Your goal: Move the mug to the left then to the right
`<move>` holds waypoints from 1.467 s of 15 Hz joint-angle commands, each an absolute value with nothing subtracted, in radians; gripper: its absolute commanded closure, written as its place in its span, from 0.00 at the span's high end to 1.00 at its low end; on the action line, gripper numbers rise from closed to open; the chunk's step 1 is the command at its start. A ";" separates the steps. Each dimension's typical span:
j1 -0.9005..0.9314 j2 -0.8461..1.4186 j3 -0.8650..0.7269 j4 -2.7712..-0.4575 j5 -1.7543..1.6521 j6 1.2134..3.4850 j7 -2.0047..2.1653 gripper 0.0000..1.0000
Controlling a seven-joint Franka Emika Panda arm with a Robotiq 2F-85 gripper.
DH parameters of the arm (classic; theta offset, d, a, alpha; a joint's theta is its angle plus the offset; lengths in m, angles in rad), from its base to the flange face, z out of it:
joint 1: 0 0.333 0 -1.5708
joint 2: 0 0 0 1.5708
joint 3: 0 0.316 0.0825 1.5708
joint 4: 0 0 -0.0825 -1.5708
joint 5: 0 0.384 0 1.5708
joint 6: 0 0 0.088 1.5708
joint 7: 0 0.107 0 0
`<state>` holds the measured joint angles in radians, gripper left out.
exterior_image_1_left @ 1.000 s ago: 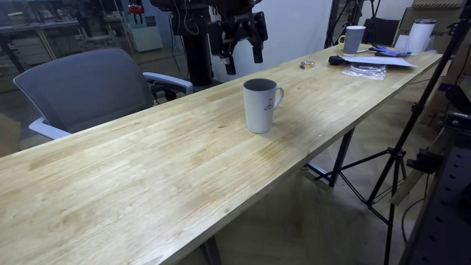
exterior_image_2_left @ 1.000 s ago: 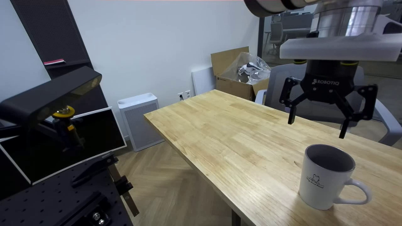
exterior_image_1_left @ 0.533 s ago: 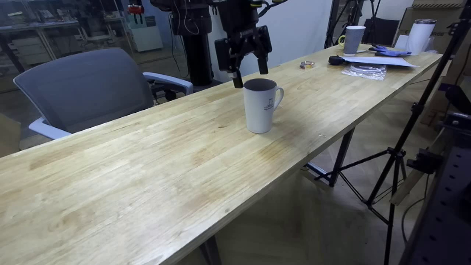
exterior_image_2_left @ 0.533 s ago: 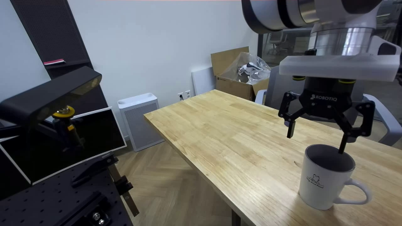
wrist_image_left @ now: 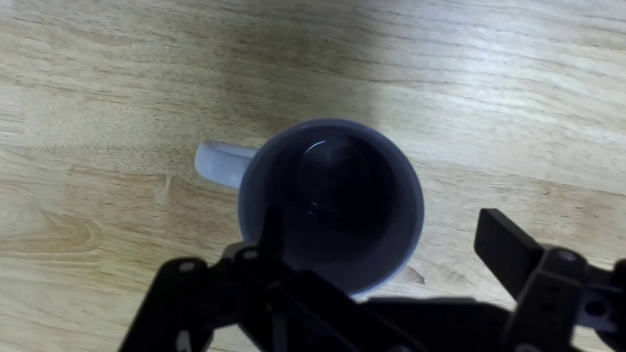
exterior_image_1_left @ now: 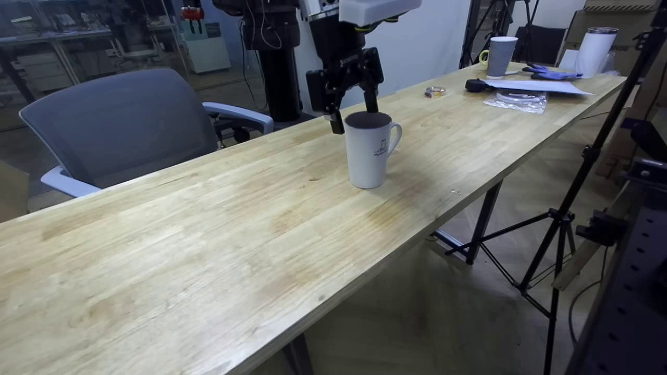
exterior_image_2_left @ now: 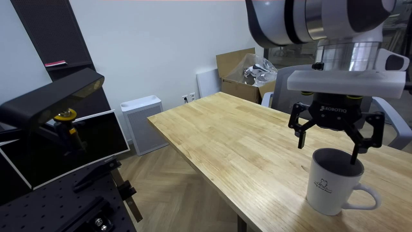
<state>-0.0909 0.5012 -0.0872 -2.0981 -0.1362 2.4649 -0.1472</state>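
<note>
The mug (exterior_image_1_left: 366,156) stands upright on the wooden table in both exterior views. It is white outside and grey inside, with a small dark drawing on its side and one loop handle (exterior_image_2_left: 370,197). In the wrist view I look down into the mug (wrist_image_left: 337,254), its handle to the left. My gripper (exterior_image_2_left: 327,154) is open and low over the mug, also in an exterior view (exterior_image_1_left: 355,121). One finger is over the mug's mouth, and the other is outside it, apart from the wall. I cannot tell whether the first tip is below the rim. The gripper holds nothing.
On the table (exterior_image_1_left: 208,250) towards its far end lie a tape roll (exterior_image_1_left: 434,92), a plastic bag (exterior_image_1_left: 516,101), paper (exterior_image_1_left: 542,86) and blue gloves (exterior_image_1_left: 552,74). A grey cup (exterior_image_1_left: 501,57) and a white tumbler (exterior_image_1_left: 595,52) stand there. A chair (exterior_image_1_left: 120,125) stands at the table's edge.
My gripper has come down from above the table to the mug, fingers still open. One finger has come over the mug's mouth. The mug has not moved.
</note>
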 commanded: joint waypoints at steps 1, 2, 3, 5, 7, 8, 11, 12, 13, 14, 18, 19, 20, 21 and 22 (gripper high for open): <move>-0.079 0.515 -0.092 -2.086 -0.143 2.484 -0.104 1.00; -0.076 0.518 -0.091 -2.087 -0.143 2.489 -0.100 1.00; -0.072 0.521 -0.091 -2.088 -0.144 2.494 -0.093 1.00; -0.063 0.528 -0.092 -2.090 -0.147 2.503 -0.082 1.00; -0.055 0.536 -0.091 -2.090 -0.146 2.510 -0.072 1.00; -0.051 0.541 -0.091 -2.090 -0.146 2.512 -0.068 1.00; -0.041 0.556 -0.092 -2.089 -0.146 2.515 -0.056 1.00; -0.038 0.562 -0.092 -2.089 -0.146 2.516 -0.053 1.00; -0.037 0.566 -0.092 -2.089 -0.145 2.516 -0.053 1.00; -0.037 0.570 -0.091 -2.090 -0.144 2.517 -0.054 1.00; -0.036 0.583 -0.091 -2.090 -0.144 2.523 -0.059 0.67; -0.037 0.583 -0.089 -2.091 -0.143 2.523 -0.062 0.60; -0.037 0.584 -0.089 -2.091 -0.143 2.522 -0.063 0.53; -0.038 0.583 -0.087 -2.092 -0.142 2.522 -0.065 0.47; -0.039 0.583 -0.086 -2.092 -0.141 2.521 -0.067 0.39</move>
